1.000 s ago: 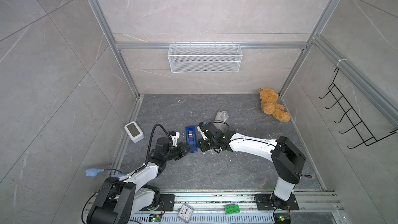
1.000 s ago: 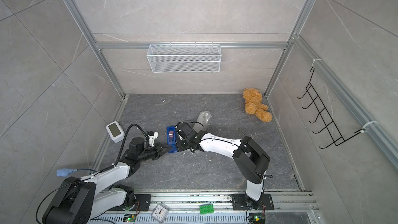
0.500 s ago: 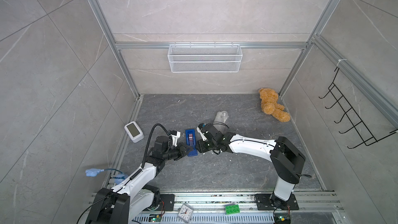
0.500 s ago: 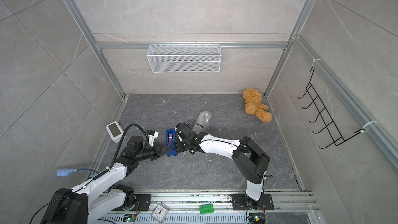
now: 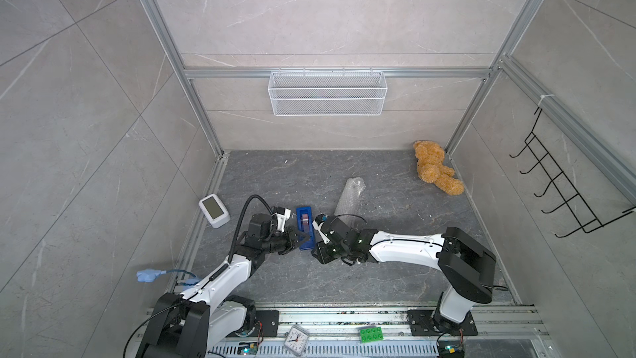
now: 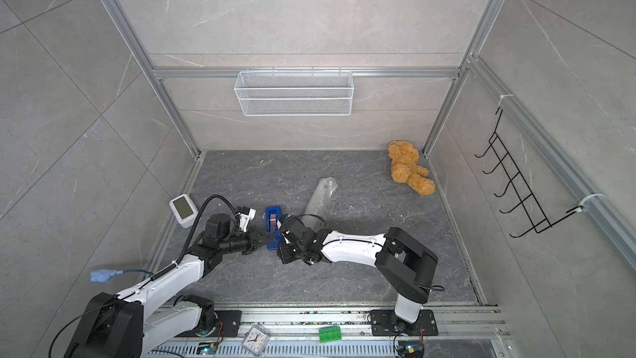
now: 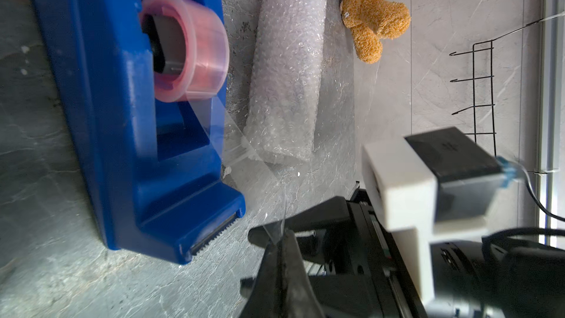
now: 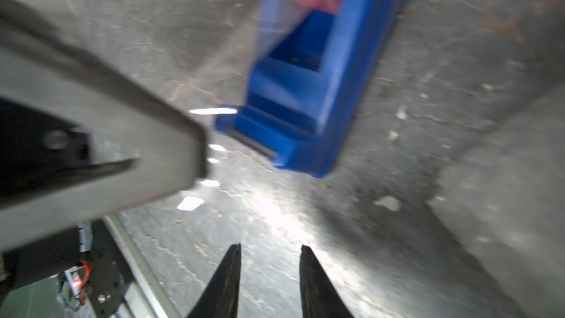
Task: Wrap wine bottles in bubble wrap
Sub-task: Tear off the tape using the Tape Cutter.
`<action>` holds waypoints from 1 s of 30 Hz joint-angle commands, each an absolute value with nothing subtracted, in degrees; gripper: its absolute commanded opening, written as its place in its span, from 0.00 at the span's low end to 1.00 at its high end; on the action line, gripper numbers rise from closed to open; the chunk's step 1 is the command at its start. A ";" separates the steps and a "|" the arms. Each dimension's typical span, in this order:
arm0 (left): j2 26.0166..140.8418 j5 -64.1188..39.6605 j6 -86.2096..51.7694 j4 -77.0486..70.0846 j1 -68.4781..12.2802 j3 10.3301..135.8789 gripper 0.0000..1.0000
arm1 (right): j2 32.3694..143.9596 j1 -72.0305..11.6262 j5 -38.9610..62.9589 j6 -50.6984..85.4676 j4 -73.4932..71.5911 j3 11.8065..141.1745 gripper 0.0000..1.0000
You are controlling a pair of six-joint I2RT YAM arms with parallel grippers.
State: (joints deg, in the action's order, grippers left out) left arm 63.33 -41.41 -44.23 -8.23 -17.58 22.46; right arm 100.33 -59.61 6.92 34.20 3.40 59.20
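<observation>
The bubble wrap (image 5: 349, 198) (image 6: 320, 201) lies rolled into a tube on the grey floor, also seen in the left wrist view (image 7: 287, 65). The wine bottle is hidden. A blue tape dispenser (image 5: 304, 225) (image 7: 122, 117) with a pink roll stands left of the tube. My left gripper (image 7: 279, 234) (image 5: 298, 235) is shut on a clear tape strip (image 7: 253, 172) drawn from the roll, past the cutter end. My right gripper (image 8: 270, 247) (image 5: 316, 253) hovers open over bare floor just beside it, nothing between its fingers.
A teddy bear (image 5: 435, 167) lies in the back right corner. A white device (image 5: 214, 210) sits by the left wall. A wire basket (image 5: 327, 92) hangs on the back wall and a black hook rack (image 5: 564, 194) on the right wall.
My right gripper has shifted toward the front, down beside the dispenser's cutter end. The left gripper keeps its hold on the tape, almost in place.
</observation>
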 commanded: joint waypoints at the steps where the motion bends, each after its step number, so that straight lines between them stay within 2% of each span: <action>1: 64.07 -43.94 -41.74 -6.73 -17.16 25.23 0.00 | 102.86 -59.46 6.53 36.28 -2.33 59.49 0.33; 11: 62.92 -45.54 -40.90 -5.17 -17.06 25.61 0.00 | 108.20 -59.41 2.95 35.02 -9.52 61.35 0.26; 30: 51.84 -49.58 -45.11 -0.71 -17.20 17.51 0.00 | 112.50 -58.73 0.89 34.02 -17.36 60.47 0.24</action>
